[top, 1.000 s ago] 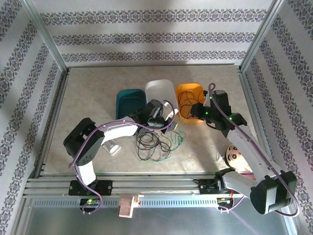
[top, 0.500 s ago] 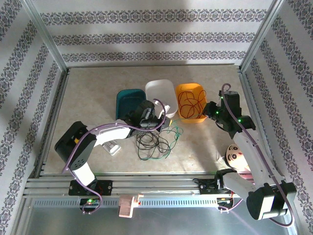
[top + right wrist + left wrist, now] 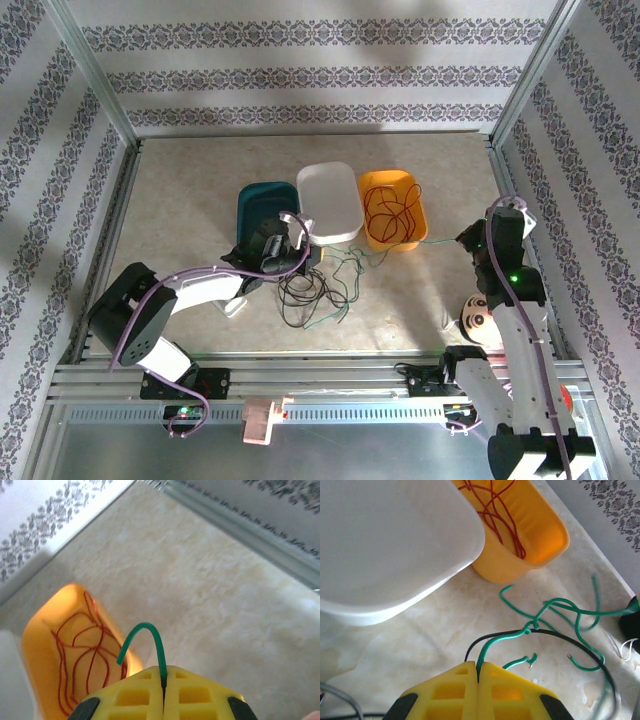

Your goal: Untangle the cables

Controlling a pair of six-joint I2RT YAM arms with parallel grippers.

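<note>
Green cable (image 3: 495, 640) runs between both tools: left gripper (image 3: 479, 672) clenched on one stretch, right gripper (image 3: 164, 677) clamped on its end. Red cable (image 3: 492, 500) lies in orange tray (image 3: 540, 540), at 3 o'clock of white tray (image 3: 395, 545). Black cable (image 3: 300, 292) loops on table (image 3: 180, 200) at white tray's 6 o'clock.

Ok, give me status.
Left end effector and right end effector both shut on green cable. Red cable in orange tray. Black cable crosses green.
</note>
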